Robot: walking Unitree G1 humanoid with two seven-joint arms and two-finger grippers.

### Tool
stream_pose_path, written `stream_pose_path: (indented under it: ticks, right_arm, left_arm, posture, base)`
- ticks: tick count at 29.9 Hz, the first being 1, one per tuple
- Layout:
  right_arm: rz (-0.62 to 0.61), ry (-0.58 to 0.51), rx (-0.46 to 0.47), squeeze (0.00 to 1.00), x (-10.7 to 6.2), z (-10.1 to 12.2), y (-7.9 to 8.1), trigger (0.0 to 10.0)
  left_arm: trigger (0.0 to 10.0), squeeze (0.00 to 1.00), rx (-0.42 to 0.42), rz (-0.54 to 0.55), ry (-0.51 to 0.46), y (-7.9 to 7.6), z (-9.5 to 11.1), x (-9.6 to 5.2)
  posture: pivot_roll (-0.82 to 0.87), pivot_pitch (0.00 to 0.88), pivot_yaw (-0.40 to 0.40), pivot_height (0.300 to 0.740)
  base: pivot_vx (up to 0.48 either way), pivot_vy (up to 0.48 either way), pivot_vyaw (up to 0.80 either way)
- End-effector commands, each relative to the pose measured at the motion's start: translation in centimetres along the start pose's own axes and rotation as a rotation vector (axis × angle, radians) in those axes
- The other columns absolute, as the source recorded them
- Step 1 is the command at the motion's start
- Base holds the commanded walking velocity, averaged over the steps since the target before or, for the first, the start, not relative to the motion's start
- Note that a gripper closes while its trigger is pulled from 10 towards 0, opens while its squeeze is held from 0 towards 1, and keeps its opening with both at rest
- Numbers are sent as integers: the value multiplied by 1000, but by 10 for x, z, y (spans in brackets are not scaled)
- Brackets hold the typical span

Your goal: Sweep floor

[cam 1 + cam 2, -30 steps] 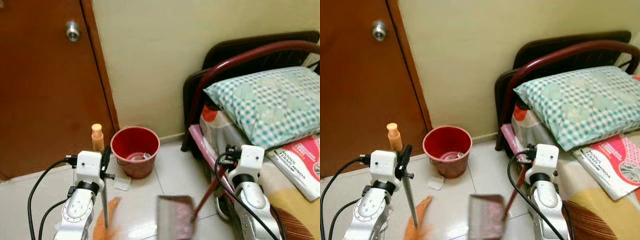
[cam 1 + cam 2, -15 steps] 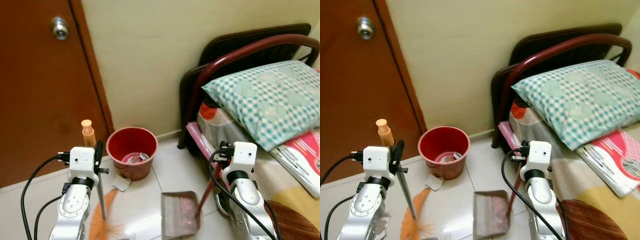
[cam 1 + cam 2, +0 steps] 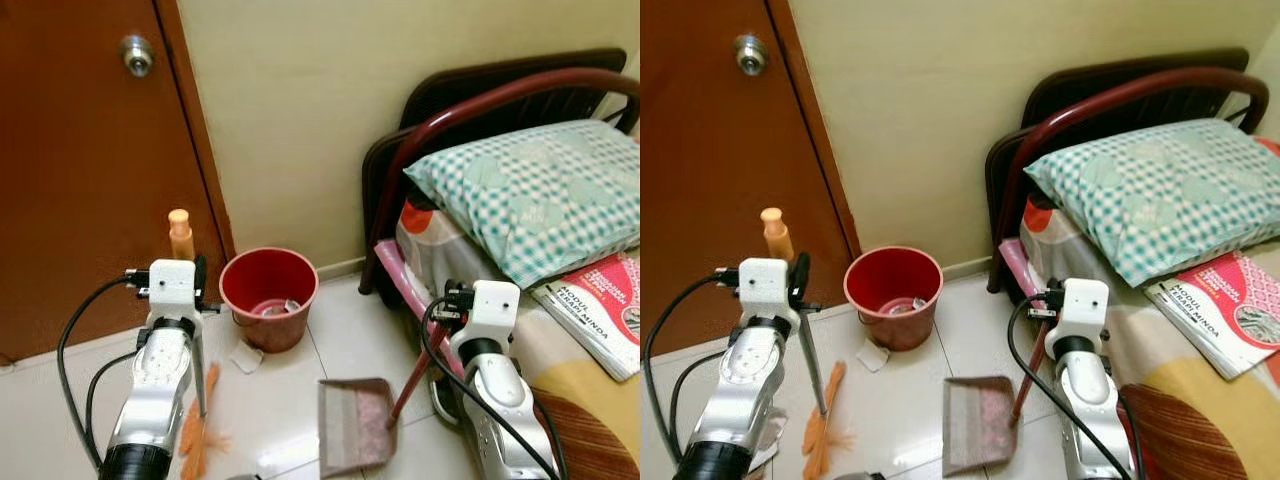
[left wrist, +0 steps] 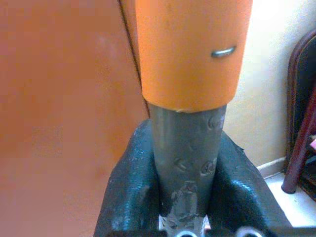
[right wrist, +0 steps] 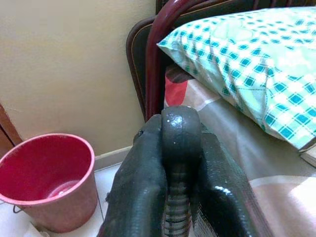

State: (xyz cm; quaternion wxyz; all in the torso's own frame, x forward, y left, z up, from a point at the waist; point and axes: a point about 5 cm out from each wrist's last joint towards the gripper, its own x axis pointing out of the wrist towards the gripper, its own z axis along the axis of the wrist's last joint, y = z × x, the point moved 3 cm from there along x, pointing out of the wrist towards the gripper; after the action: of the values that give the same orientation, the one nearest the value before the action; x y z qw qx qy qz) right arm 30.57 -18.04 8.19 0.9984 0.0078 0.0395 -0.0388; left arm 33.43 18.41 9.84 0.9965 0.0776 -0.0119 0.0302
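A: Holding what?
B: Left gripper (image 4: 190, 197) clamped on broom (image 3: 199, 435) handle, right gripper (image 5: 180, 163) clamped on dustpan (image 3: 352, 423) handle.
A: Change?
B: Broom drawn left, away from dustpan; bristles on floor. Next stroke pending. Red bucket (image 3: 268, 297) beyond.

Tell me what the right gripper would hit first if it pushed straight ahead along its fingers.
Probably the dark red bed frame: in its wrist view the right gripper, jaws shut on the dustpan handle, points at that post, with the red bucket off to one side. Depth is unclear.
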Motion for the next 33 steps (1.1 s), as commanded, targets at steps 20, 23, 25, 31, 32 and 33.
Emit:
stream_pose_path:
  ticks: [20, 23, 25, 31, 32, 33]
  right_arm:
    - [-92, 30, -102, 0, 11, -1, -7, 10000]
    - [-122, 53, -122, 0, 13, -4, -14, 10000]
    - [-140, 58, -128, 0, 14, -4, -19, 10000]
    - [-154, 56, -137, 0, 17, -2, -24, 10000]
    - [-159, 57, -142, 0, 18, -2, -25, 10000]
    - [-159, 57, -142, 0, 18, -2, -25, 10000]
  left_arm:
    - [10000, 0, 64, -577, -27, -94, -6, -6]
    - [10000, 0, 92, -661, 18, -98, -17, -17]
    - [10000, 0, 121, -769, 36, -102, -24, -33]
    - [10000, 0, 94, -886, 52, -106, -24, -54]
    - [10000, 0, 86, -911, 35, -108, -19, -58]
    - [10000, 0, 86, -911, 35, -108, -19, -58]
  posture:
    - [29, 148, 15, 740]
    - [31, 150, 13, 740]
    - [34, 152, 11, 740]
    - [35, 156, 8, 740]
    - [36, 158, 7, 740]
    - [36, 158, 7, 740]
  base:
    - [0, 0, 0]
    - [0, 0, 0]
    - [0, 0, 0]
    - [0, 0, 0]
    - [0, 0, 0]
    - [0, 0, 0]
